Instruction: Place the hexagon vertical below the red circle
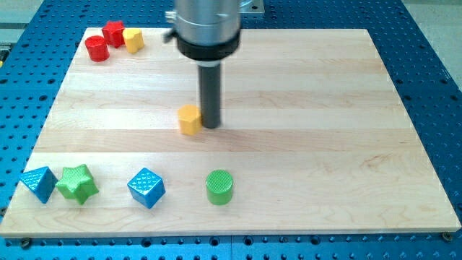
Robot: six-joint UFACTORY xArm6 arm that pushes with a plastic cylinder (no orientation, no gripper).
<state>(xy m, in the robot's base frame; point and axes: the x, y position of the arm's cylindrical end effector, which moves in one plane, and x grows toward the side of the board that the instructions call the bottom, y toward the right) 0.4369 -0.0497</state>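
So my tip [211, 124] is sitting right against the view's right side of the yellow hexagon [190, 120] mid-board, no jaws on it to clamp anything, while the red circle [97, 48] is hanging out way off at top left.

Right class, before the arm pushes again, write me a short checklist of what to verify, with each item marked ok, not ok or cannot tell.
1. My tip shows in the view: ok.
2. My tip sits right beside the yellow hexagon, on its right side as seen in the view: ok; actual contact: cannot tell.
3. Red circle is located, at the view's top left beside the red block and the small yellow block: ok.
4. Hexagon already below the red circle: not ok, it lies well to the view's right of that column.
5. Board between hexagon and the spot under the red circle has no blocks: ok.
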